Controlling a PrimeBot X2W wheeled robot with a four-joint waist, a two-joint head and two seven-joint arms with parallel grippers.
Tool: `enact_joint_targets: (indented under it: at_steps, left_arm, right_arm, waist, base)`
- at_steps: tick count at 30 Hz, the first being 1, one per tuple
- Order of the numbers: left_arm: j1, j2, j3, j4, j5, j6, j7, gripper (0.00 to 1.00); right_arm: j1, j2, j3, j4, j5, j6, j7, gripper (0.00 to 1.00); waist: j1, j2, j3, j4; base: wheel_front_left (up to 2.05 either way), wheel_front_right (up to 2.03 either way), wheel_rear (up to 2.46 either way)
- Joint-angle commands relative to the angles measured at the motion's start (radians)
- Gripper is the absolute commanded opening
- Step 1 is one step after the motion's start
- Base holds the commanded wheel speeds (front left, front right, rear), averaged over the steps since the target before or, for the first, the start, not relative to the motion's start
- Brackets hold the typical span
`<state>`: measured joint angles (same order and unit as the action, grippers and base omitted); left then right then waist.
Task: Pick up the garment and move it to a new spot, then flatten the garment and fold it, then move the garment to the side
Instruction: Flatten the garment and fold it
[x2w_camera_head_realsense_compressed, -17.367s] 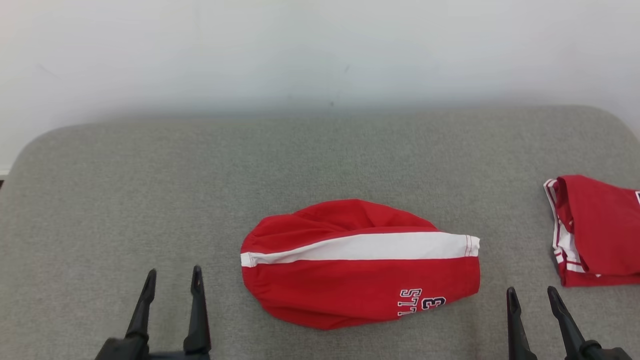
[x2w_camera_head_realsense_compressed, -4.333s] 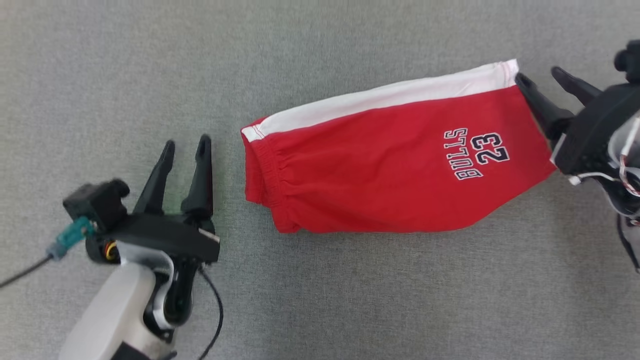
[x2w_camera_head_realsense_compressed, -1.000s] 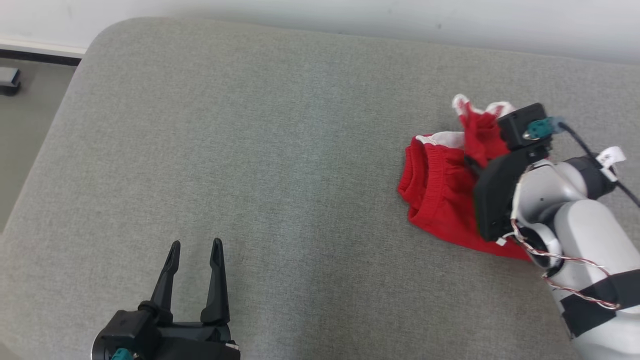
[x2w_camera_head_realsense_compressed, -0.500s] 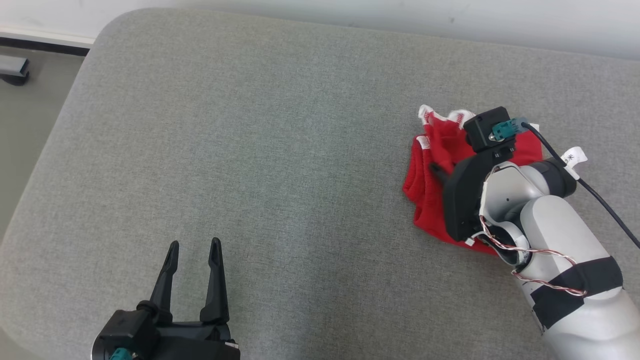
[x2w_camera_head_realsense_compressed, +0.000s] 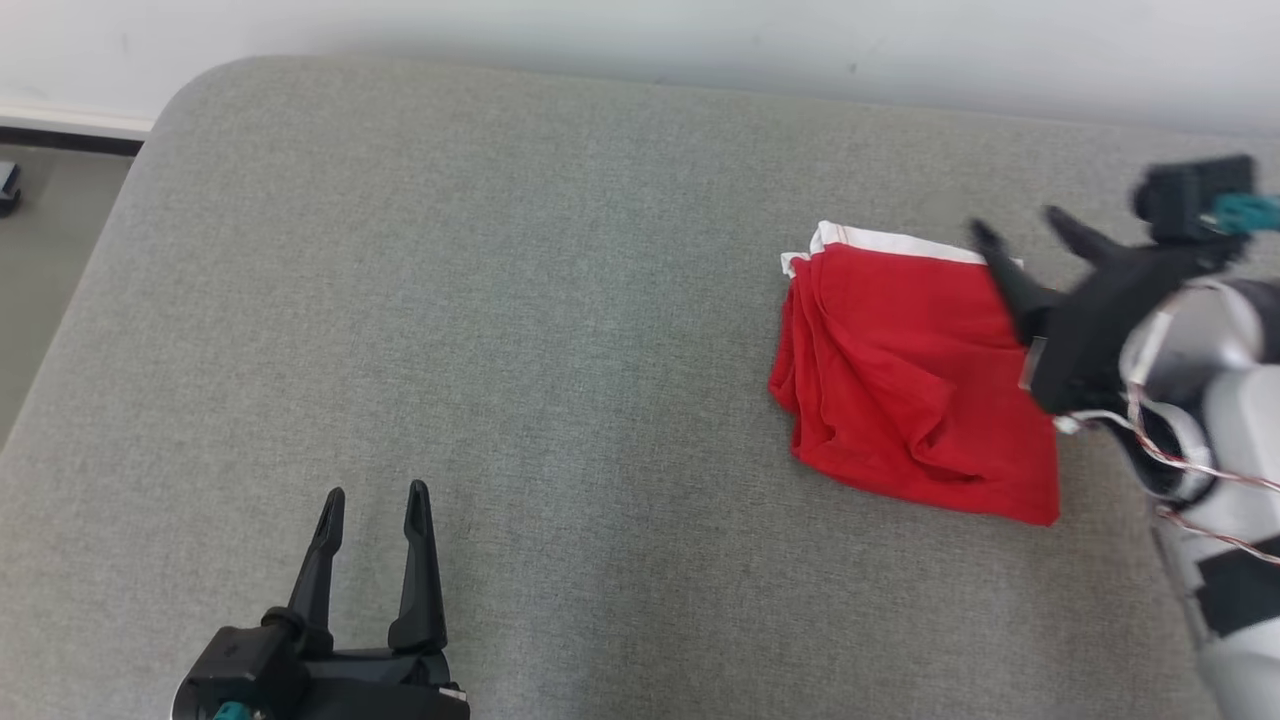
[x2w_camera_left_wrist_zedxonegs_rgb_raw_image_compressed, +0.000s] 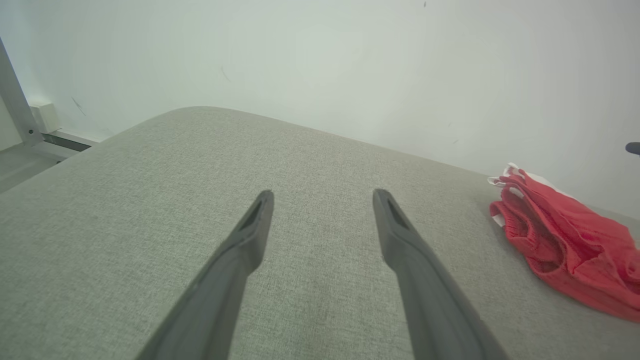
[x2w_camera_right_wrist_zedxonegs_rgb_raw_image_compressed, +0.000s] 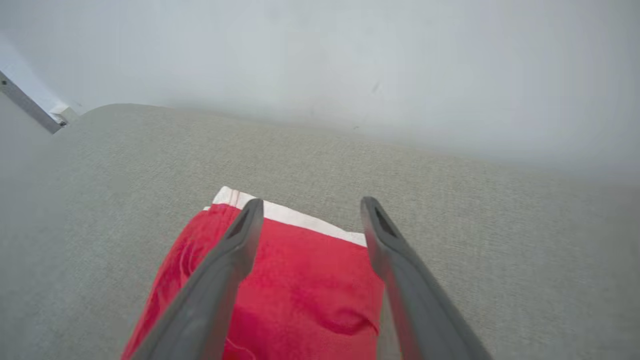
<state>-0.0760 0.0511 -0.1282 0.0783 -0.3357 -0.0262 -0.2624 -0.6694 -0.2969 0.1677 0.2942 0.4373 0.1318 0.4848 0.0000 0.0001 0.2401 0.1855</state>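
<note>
The garment (x2w_camera_head_realsense_compressed: 905, 375), red shorts with a white stripe along the far edge, lies folded in a rough square on the right part of the grey cushion (x2w_camera_head_realsense_compressed: 500, 300). My right gripper (x2w_camera_head_realsense_compressed: 1020, 225) hovers open above its far right corner with nothing between its fingers; in the right wrist view the garment (x2w_camera_right_wrist_zedxonegs_rgb_raw_image_compressed: 300, 285) lies below the spread fingers (x2w_camera_right_wrist_zedxonegs_rgb_raw_image_compressed: 235, 245). My left gripper (x2w_camera_head_realsense_compressed: 372, 495) stands open over bare cushion at the lower left, far from the garment. In the left wrist view the garment (x2w_camera_left_wrist_zedxonegs_rgb_raw_image_compressed: 565, 245) sits at the right edge.
A white wall (x2w_camera_head_realsense_compressed: 640, 40) runs behind the cushion. The cushion's rounded left corner (x2w_camera_head_realsense_compressed: 170, 100) drops to a grey floor (x2w_camera_head_realsense_compressed: 40, 250) with a dark baseboard. Bare grey cushion stretches left of the garment.
My right gripper has stayed open and moved to the right. The garment now lies flatter, folded over. The head camera shifted slightly; the left gripper stayed open.
</note>
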Motion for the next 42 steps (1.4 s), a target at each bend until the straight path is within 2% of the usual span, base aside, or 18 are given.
enact_joint_targets:
  at_steps: [1, 5, 8, 10, 12, 16, 24, 35, 41, 42]
  left_arm:
    - [0.013, -0.001, 0.003, -0.001, 0.013, 0.001, -0.003, 1.00]
    - [0.014, -0.001, 0.004, -0.006, 0.015, -0.002, -0.003, 1.00]
    - [0.011, -0.001, 0.005, -0.007, 0.016, -0.005, -0.003, 1.00]
    - [0.005, -0.001, 0.007, -0.007, 0.015, -0.007, -0.003, 1.00]
    - [0.000, -0.001, 0.007, -0.005, 0.017, -0.007, -0.003, 1.00]
    - [-0.006, -0.001, 0.005, 0.000, 0.018, -0.009, -0.003, 1.00]
    - [0.003, -0.001, 0.011, 0.006, 0.019, -0.012, -0.003, 1.00]
    - [0.017, -0.001, 0.018, 0.006, 0.019, -0.016, -0.003, 1.00]
    - [0.029, -0.001, 0.022, 0.010, 0.020, -0.013, -0.003, 1.00]
    - [0.033, -0.001, 0.025, 0.010, 0.020, -0.013, -0.003, 1.00]
  right_arm:
    - [0.034, -0.017, -0.025, 0.002, -0.022, -0.003, -0.019, 1.00]
    - [0.106, -0.049, -0.114, 0.019, -0.104, -0.003, -0.099, 1.00]
    - [0.160, -0.036, -0.140, 0.043, -0.155, -0.003, -0.164, 1.00]
    - [0.190, -0.012, -0.138, 0.069, -0.188, -0.003, -0.212, 0.38]
    - [0.200, 0.001, -0.117, 0.090, -0.211, -0.003, -0.240, 0.00]
    - [0.211, 0.027, -0.051, 0.129, -0.255, -0.003, -0.284, 0.00]
    - [0.222, 0.077, 0.079, 0.174, -0.242, -0.003, -0.301, 0.00]
    - [0.195, 0.167, 0.264, 0.154, -0.208, -0.003, -0.322, 0.00]
    - [0.209, 0.210, 0.366, 0.117, -0.147, -0.003, -0.365, 0.00]
    - [0.219, 0.214, 0.371, 0.103, -0.138, -0.003, -0.378, 0.04]
  waist:
    - [0.0000, -0.0001, -0.010, -0.010]
    - [0.0000, -0.0001, -0.012, -0.017]
    - [0.0000, -0.0001, -0.005, -0.023]
    - [0.0000, -0.0001, 0.004, -0.027]
    - [0.0000, -0.0001, 0.009, -0.029]
    - [0.0000, -0.0001, 0.012, -0.028]
    - [0.0000, -0.0001, 0.000, -0.025]
    - [0.0000, -0.0001, -0.015, -0.037]
    - [0.0000, -0.0001, -0.038, -0.041]
    - [0.0000, -0.0001, -0.044, -0.043]
  base:
    - [0.00, 0.00, 0.00]
    - [0.00, 0.00, 0.00]
    - [0.00, 0.00, 0.00]
    - [0.00, 0.00, 0.00]
    - [0.00, 0.00, 0.00]
    - [0.00, 0.00, 0.00]
    - [0.00, 0.00, 0.00]
    - [0.00, 0.00, 0.00]
    - [0.00, 0.00, 0.00]
    - [0.00, 0.00, 0.00]
